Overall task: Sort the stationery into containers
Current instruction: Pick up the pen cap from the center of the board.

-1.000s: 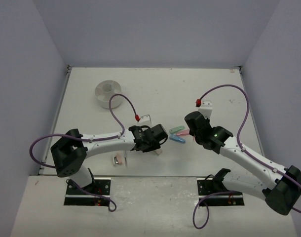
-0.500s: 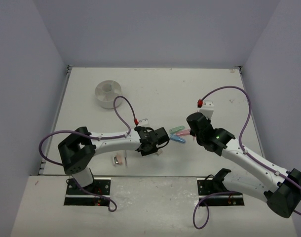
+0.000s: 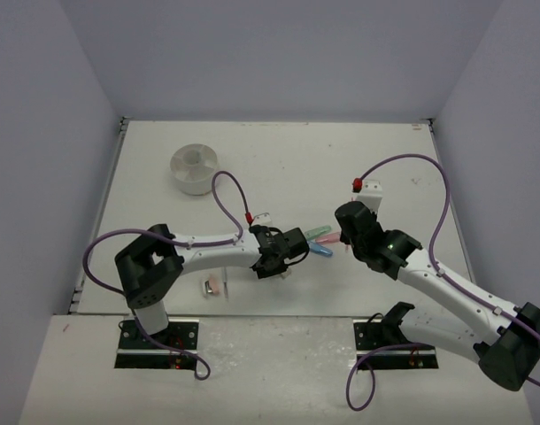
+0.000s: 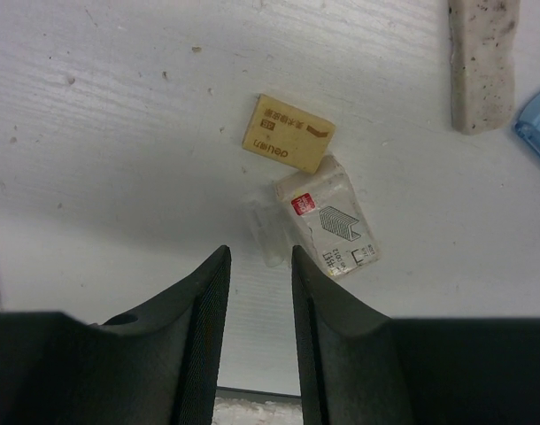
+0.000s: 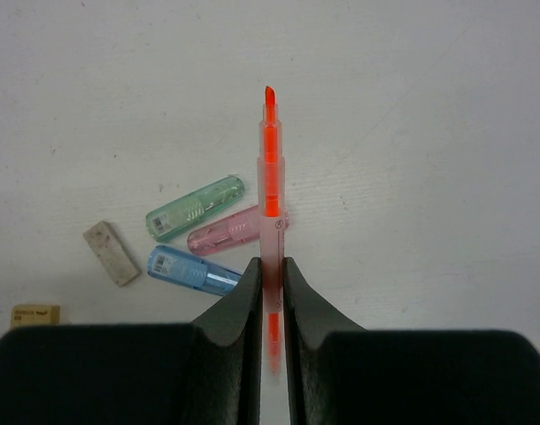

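Lavender walls (image 3: pixel 66 133) close in a white tabletop (image 3: pixel 279 150), and toward 10 o'clock on it stands the round white dish (image 3: pixel 194 168), shallow, with an inner hub and dividers only faintly visible. Near the table's middle the two arms face each other. The right gripper (image 5: pixel 270 266) is clamped on an orange pen (image 5: pixel 270 177), a thin translucent barrel with a bright orange core and a slanted tip pointing to 12 o'clock in the wrist view. At 9 o'clock of that pen three capsule-shaped pieces fan out: a green capsule (image 5: pixel 196 208), a pink capsule (image 5: pixel 230 232) whose end meets the barrel in this view, and a blue capsule (image 5: pixel 190 270). A speckled grey eraser (image 5: pixel 111 253) lies just beside them, with a tan eraser (image 5: pixel 35 313) toward 8 o'clock. The left gripper (image 4: pixel 259 257) has its fingers slightly parted with nothing between them; just beyond its tips, at 12 to 1 o'clock, a small staple box (image 4: pixel 327 215) touches the tan eraser. A pink piece (image 3: pixel 213 285) lies near the left arm's base.
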You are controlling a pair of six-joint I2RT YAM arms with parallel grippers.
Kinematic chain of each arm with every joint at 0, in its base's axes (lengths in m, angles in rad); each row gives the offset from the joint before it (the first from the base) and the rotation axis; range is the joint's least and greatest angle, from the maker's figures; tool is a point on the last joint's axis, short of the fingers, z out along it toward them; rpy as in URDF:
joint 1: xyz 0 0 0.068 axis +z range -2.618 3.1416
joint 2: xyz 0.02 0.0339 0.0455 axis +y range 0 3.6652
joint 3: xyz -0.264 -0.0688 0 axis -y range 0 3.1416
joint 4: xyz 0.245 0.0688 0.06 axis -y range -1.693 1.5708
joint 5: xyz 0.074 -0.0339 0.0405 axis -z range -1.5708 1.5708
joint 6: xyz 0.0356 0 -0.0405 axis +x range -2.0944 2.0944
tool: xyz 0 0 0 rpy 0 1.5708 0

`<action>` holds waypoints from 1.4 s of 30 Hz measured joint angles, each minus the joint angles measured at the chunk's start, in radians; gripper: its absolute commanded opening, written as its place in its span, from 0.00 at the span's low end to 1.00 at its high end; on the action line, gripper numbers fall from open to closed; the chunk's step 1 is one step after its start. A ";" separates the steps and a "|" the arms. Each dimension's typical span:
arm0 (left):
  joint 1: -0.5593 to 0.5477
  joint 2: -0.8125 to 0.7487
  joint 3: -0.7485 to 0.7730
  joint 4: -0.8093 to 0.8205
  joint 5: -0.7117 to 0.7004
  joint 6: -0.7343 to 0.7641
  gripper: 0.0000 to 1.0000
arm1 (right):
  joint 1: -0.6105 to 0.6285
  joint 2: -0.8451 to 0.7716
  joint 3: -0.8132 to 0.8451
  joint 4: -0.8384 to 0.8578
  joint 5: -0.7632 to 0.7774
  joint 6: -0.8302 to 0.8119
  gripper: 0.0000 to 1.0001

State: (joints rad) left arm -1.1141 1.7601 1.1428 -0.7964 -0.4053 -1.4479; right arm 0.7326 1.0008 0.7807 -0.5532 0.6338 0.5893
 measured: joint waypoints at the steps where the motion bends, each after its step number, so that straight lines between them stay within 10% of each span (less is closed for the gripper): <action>1: 0.000 0.001 0.001 0.000 0.000 0.000 0.35 | 0.000 0.000 0.000 0.001 0.000 -0.002 0.00; 42: 0.000 0.023 -0.028 0.034 -0.003 0.012 0.30 | 0.000 0.014 0.000 0.011 -0.049 -0.015 0.00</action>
State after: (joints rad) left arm -1.1141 1.7829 1.1145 -0.7621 -0.4082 -1.4360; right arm 0.7326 1.0153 0.7803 -0.5424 0.5849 0.5747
